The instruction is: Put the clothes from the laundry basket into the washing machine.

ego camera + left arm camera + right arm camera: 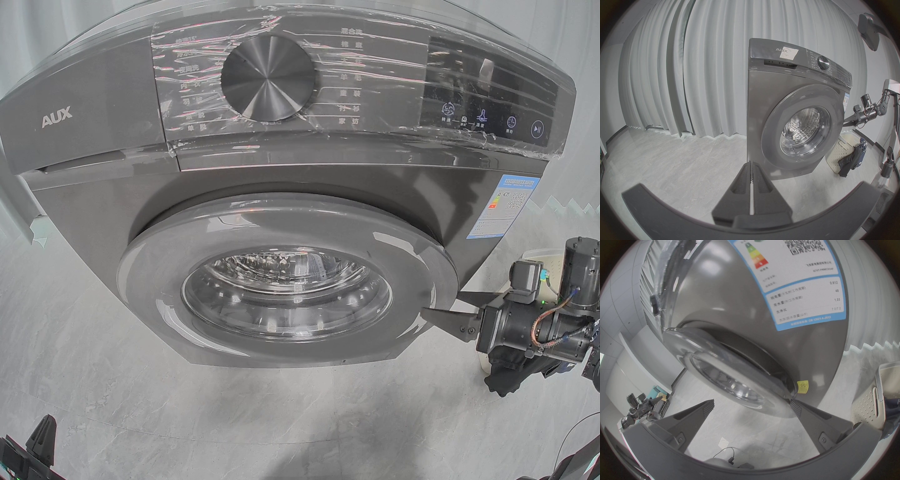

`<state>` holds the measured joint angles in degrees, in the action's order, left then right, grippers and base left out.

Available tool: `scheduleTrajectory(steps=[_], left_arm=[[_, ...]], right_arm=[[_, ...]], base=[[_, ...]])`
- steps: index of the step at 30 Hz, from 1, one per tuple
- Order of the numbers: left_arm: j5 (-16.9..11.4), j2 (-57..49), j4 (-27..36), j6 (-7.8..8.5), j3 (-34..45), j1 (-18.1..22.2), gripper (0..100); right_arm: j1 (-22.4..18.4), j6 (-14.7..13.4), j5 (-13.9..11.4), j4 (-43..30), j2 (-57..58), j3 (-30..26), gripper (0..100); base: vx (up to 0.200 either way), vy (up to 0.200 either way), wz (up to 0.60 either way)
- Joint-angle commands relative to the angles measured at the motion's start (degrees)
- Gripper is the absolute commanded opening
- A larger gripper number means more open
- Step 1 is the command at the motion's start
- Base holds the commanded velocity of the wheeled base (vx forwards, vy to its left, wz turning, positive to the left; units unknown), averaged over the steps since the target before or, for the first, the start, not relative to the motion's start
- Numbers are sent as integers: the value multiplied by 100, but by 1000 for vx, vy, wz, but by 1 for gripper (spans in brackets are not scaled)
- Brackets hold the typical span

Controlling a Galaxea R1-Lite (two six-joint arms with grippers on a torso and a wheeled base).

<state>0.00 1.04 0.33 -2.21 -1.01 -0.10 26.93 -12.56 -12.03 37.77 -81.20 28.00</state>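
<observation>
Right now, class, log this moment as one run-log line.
door slightly ajar | right gripper open at door's right edge | left gripper shut, low | clothes in laundry basket beside washing machine

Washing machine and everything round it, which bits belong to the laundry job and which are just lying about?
Job: washing machine, its slightly open door, laundry basket, dark clothes, open right pincer.
Just there: curtain, energy label.

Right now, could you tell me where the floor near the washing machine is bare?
The floor between the washing machine and the curtain is bare, as is the stretch before the door. Right of the machine it is crowded: the laundry basket with dark clothes stands there, and the open right gripper is at the door's rim.
</observation>
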Motion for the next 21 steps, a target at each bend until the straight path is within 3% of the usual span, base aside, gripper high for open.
scheduleTrajectory(steps=[1, 9, 18, 21], left_arm=[[0, -86, 2, -8, 84, 1, 0], [0, -86, 2, -17, 84, 1, 0], [-9, -86, 2, 1, 84, 1, 0], [0, -86, 2, 1, 84, 1, 0]], right_arm=[[5, 8, -1, 134, -476, 294, 100], [225, -1, -1, 143, -511, 267, 100], [498, 16, -10, 91, 315, -691, 100], [489, 16, -10, 82, 439, -779, 100]], base=[[0, 0, 0], [0, 0, 0], [0, 0, 0], [0, 0, 0]])
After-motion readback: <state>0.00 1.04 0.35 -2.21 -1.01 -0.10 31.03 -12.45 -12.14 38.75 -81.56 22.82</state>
